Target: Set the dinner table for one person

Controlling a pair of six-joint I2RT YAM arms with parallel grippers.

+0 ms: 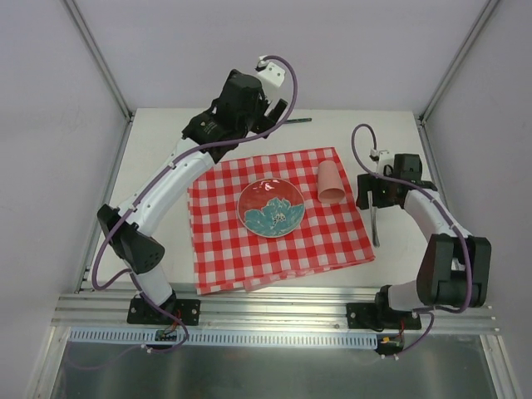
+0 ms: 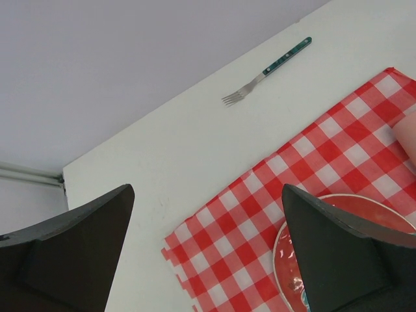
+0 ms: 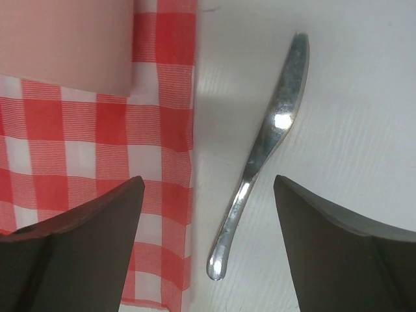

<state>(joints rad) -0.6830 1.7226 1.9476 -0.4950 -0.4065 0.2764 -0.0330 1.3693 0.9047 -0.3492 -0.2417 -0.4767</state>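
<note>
Bench, large flat off-white rectangular top (image 1: 158,158), is carrying everything, with an aluminium rail running along its near edge. Red-and-white checked cloth (image 1: 249,249) is lying spread over bench middle, slightly skewed. Round red-rimmed plate with teal flower pattern (image 1: 271,208) is sitting at cloth centre. Pale pink tapered cup (image 1: 332,183) is sitting on cloth just right of plate, apart from it; upright or tipped, cannot tell. Plain silver metal knife (image 3: 263,149) is lying flat on bare bench just beside cloth's right edge, not touching it. Steel fork with teal handle (image 2: 266,68) is lying on bare bench near far edge, well apart from cloth.

Left tool (image 2: 208,195) is hovering high over bare bench beyond cloth's far edge, fingers spread wide, gripping nothing. Right tool (image 3: 208,185) is hanging over knife, fingers spread to either side of it, gripping nothing; knife is resting on bench, not pinched.

Judging: setting is looking partly done, and fork is looking out of place.

Risks:
- Right tool's cloth-side finger is sitting over cloth edge, so coming down could be snagging cloth and dragging plate and cup along.
- Cup is sitting near that finger, so a bump could be knocking it over.
- Knife is thin and flat, so fingers could be scraping bench or slipping off it.
- Fork is lying just as flat, so left tool could be pushing it away instead of lifting.
</note>
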